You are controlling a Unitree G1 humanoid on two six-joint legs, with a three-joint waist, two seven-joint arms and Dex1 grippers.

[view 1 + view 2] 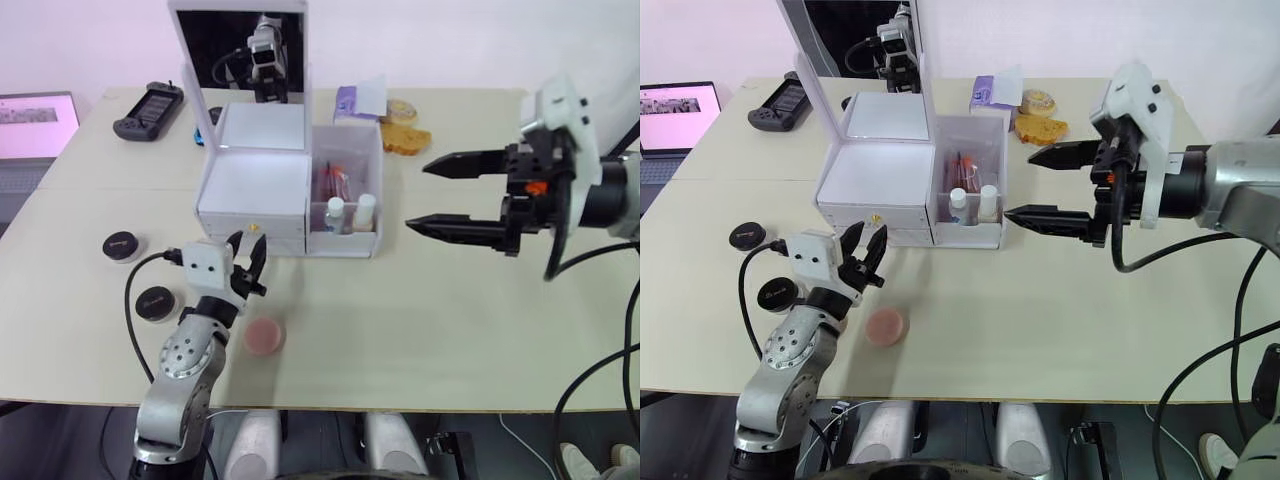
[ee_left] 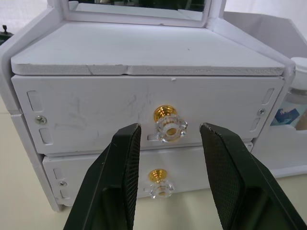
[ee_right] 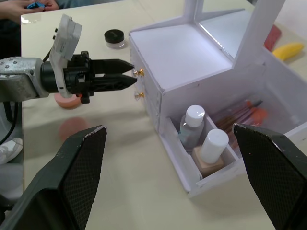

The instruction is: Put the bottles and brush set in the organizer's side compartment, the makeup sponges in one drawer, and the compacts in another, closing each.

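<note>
The white organizer (image 1: 252, 185) stands mid-table with its mirror lid up. Its side compartment (image 1: 372, 160) holds both bottles (image 1: 335, 213) (image 1: 365, 210) and the brush set (image 1: 331, 183). My left gripper (image 1: 250, 242) is open right in front of the drawers. In the left wrist view its fingers (image 2: 120, 163) flank the upper drawer's gold knob (image 2: 169, 125) without touching it. Both drawers look shut. Two pink makeup sponges lie on the table near the left arm. Two compacts (image 1: 123, 245) (image 1: 154, 303) sit to their left. My right gripper (image 1: 417, 196) hovers open to the right of the organizer, holding nothing.
A purple tissue pack (image 1: 352, 100) and toy bread (image 1: 404, 137) lie behind the organizer. A black game controller (image 1: 148, 108) and a laptop (image 1: 35, 125) are at the far left. A person's hand (image 3: 21, 7) rests at the table's left edge.
</note>
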